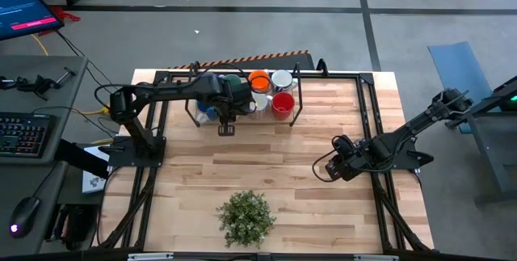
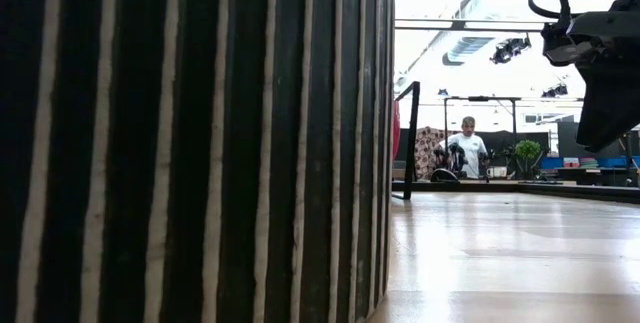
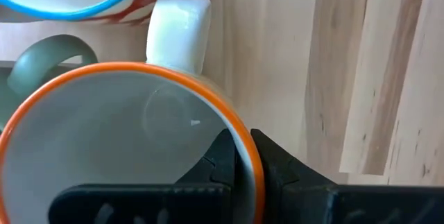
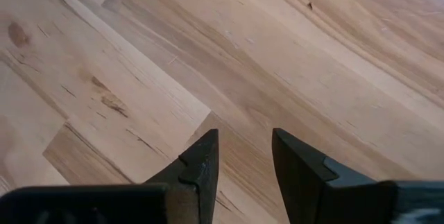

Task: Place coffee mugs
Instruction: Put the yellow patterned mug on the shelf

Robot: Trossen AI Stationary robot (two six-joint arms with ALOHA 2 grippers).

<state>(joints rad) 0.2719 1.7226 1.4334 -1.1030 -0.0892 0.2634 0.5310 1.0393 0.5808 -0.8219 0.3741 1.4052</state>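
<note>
**Holding a mug by its rim**

The table (image 1: 266, 164) has a plant (image 1: 245, 217) at 6 o'clock. The mugs (image 1: 266, 91) bunch at 12 o'clock. The left gripper (image 3: 239, 172) pinches the orange-rimmed mug (image 3: 104, 141) by its thin wall. It looks hard, smooth and breakable, so hold firmly. The right gripper (image 4: 243, 158) waits at 3 o'clock, fingers spread.

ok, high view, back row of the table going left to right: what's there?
Left gripper among the mugs → orange mug → white mug. The red mug sits just in front of the white one. Mugs under the left arm overlap too much to order. Right gripper waits farther right, nearer the front.
</note>
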